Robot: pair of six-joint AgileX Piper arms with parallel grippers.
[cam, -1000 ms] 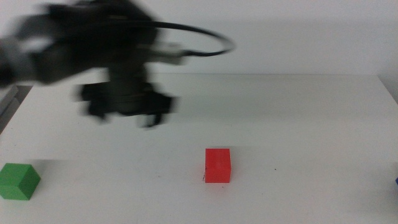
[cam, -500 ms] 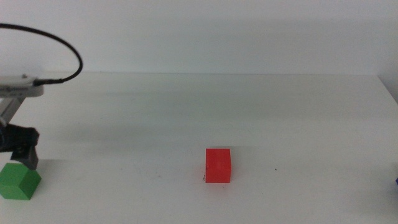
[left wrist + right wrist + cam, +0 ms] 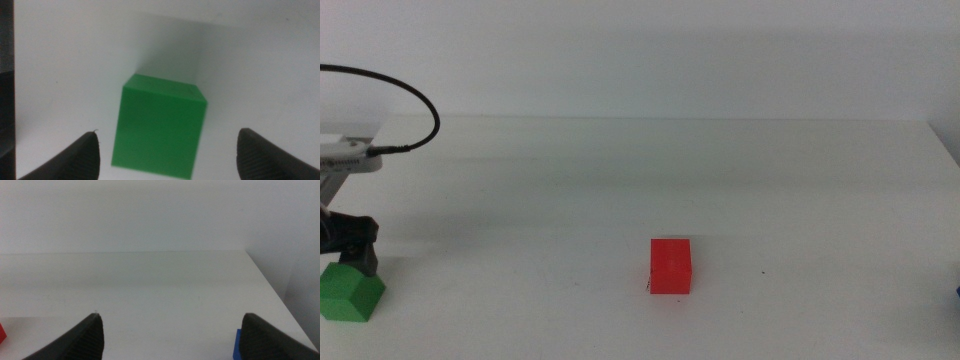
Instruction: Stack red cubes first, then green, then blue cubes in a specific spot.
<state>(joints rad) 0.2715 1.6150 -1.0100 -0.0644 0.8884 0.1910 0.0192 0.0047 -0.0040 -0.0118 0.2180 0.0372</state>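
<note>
The red cube [image 3: 671,266] stands on the white table at front centre, with a tiny dark mark at its front left corner; the marked spot shows no more than that. The green cube [image 3: 348,292] sits at the front left edge. My left gripper [image 3: 342,250] hangs just above and behind it. In the left wrist view the green cube [image 3: 159,131] lies between the open jaws of that gripper [image 3: 168,134], untouched. My right gripper [image 3: 170,315] is open and empty, out of the middle view. A corner of the blue cube [image 3: 239,344] shows beside it.
A lone black speck [image 3: 763,272] lies right of the red cube. The left arm's black cable [image 3: 415,100] loops over the table's far left. A sliver of blue [image 3: 957,290] shows at the right edge. The table's right edge [image 3: 272,290] meets a grey side wall nearby.
The left arm swung from the back middle of the table to the far left and came down over the green cube. The cubes have not moved.
</note>
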